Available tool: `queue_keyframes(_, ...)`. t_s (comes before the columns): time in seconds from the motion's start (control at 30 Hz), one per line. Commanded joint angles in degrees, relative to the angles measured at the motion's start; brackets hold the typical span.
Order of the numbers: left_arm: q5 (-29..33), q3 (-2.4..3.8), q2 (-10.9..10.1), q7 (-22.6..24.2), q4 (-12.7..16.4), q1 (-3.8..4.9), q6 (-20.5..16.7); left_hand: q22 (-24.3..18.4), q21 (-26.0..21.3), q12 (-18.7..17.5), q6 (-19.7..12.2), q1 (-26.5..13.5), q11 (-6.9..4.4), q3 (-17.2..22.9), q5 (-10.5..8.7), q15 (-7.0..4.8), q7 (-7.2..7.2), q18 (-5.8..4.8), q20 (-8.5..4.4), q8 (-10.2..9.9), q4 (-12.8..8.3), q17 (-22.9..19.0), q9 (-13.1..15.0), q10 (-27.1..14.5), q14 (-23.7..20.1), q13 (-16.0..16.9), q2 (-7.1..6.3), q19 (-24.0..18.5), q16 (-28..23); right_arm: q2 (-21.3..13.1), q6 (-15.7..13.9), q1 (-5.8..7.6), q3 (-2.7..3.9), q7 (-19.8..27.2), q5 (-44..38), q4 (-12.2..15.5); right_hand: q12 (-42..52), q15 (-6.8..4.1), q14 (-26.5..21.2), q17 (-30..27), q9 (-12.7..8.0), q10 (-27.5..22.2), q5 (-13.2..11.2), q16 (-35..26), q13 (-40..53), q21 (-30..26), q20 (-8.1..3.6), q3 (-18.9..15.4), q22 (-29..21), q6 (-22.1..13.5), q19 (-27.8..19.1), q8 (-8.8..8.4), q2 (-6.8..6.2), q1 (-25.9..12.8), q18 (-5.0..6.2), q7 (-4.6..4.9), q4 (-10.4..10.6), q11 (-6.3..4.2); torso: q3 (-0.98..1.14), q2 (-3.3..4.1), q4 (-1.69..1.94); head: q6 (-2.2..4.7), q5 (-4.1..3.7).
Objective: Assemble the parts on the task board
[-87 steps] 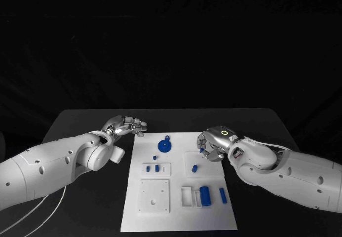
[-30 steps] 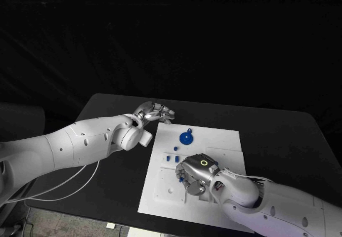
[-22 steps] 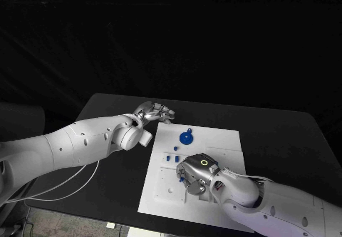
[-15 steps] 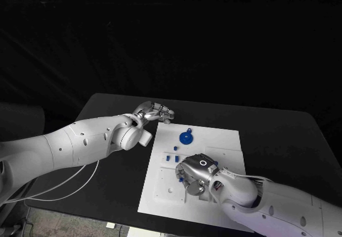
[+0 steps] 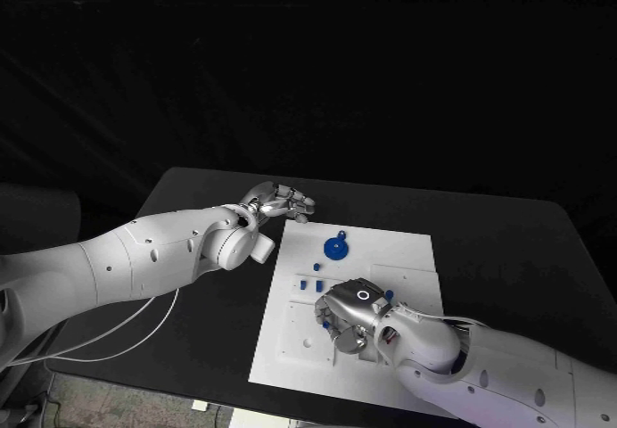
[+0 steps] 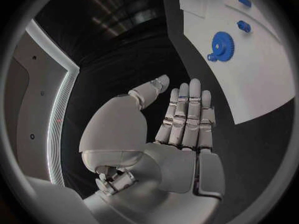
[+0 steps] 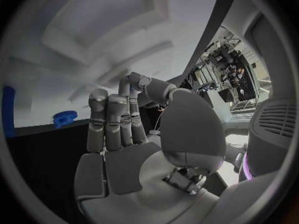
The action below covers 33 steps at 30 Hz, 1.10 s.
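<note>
The right hand [image 5: 349, 316] hangs low over the board [image 5: 414, 254], fingers curled on a small blue part; it could knock the small parts [image 5: 308, 286] beside it. The left hand [image 5: 281, 204], fingers together and empty, rests off the board's corner, near the gear [image 5: 337, 249].

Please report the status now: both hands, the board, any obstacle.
Left hand empty, off the task board. Right hand low over board, holds a small blue part. Blue gear lies free. No obstacle seen.

A black table [image 5: 501, 241] stands before a dark backdrop.
</note>
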Motion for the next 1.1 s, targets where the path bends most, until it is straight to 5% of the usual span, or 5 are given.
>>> queue_keyframes(0.03,0.3,0.05,0.0,0.3,0.2,0.08,0.5,0.1,-0.2,-0.3,-0.4,0.2,-0.05,-0.4,-0.01,0.08,-0.12,0.14,0.06,0.3,0.1,0.1,-0.1,-0.5,0.4,-0.1,-0.01,0.4,-0.4,-0.2,-0.1,-0.26,-0.26,1.8,2.9,-0.3,-2.3,1.17,-0.5,0.1,-0.9,-2.4,0.4,-0.3,-0.8,0.0,-0.01,-2.2,1.1,-3.5,-0.3,-2.05,-0.8,-1.4,3.01,1.6,-0.2,1.86,0.01,-0.02,-0.07,-0.03,0.04)
queue_keyframes(0.57,0.3,0.04,-0.3,0.0,0.1,0.07,0.9,0.1,-0.2,-0.3,-0.6,0.3,0.01,-0.4,-0.07,0.11,-0.05,0.12,0.07,0.2,0.1,0.3,-0.1,-0.6,0.4,-0.2,-0.1,0.4,-0.5,-4.4,-5.2,0.07,-0.08,2.2,5.8,3.7,-10.0,5.32,-2.6,0.2,-2.9,-11.7,1.9,-0.5,-6.7,-1.8,0.95,-9.3,0.7,-9.7,-2.4,-5.7,-1.63,-2.7,3.01,4.06,-4.2,6.19,0.06,-0.05,-0.11,0.43,-0.44)
queue_keyframes(0.77,0.3,0.03,-0.5,0.0,0.0,0.07,1.0,0.1,-0.3,-0.3,-0.6,0.3,0.02,-0.4,-0.08,0.11,-0.03,0.12,0.07,0.2,0.1,0.3,-0.1,-0.6,0.4,-0.2,-0.1,0.4,-0.5,-8.4,-5.7,1.76,1.73,2.8,8.5,7.1,-9.2,5.08,-2.4,0.2,-2.9,-10.6,1.9,-0.3,-7.2,-1.9,1.06,-9.3,0.6,-9.2,-2.1,-5.38,-1.59,-2.7,3.01,3.93,-3.8,5.95,0.07,-0.01,-0.06,0.86,-1.04)
queue_keyframes(0.87,0.3,0.03,-0.5,0.1,-0.1,0.07,1.2,0.1,-0.3,-0.3,-0.6,0.3,0.03,-0.4,-0.08,0.11,-0.03,0.12,0.07,0.2,0.1,0.3,-0.1,-0.6,0.4,-0.2,-0.1,0.4,-0.5,-10.7,-1.3,3.17,3.56,2.0,9.4,8.0,-8.4,4.69,-2.2,0.2,-2.9,-9.6,1.8,-0.1,-7.4,-1.9,1.01,-9.1,0.6,-8.9,-1.7,-5.15,-1.56,-2.6,3.01,4.04,-3.3,5.54,0.05,-0.03,-0.13,1.31,-1.45)
queue_keyframes(1.1,0.3,0.03,-0.3,0.4,-0.4,0.07,1.7,0.1,-0.3,-0.3,-0.6,0.3,0.02,-0.4,-0.1,0.09,-0.01,0.13,0.07,0.2,0.1,0.4,-0.2,-0.6,0.5,-0.2,0.0,0.5,-0.5,-15.3,8.6,7.75,4.32,2.1,14.6,6.0,-7.7,4.47,-1.9,0.2,-3.2,-9.3,1.5,0.1,-8.3,-1.7,0.92,-10.2,0.9,-9.1,-1.5,-5.21,-1.56,-3.4,3.01,3.88,-2.7,5.28,-0.06,-0.26,-0.25,1.72,-2.25)
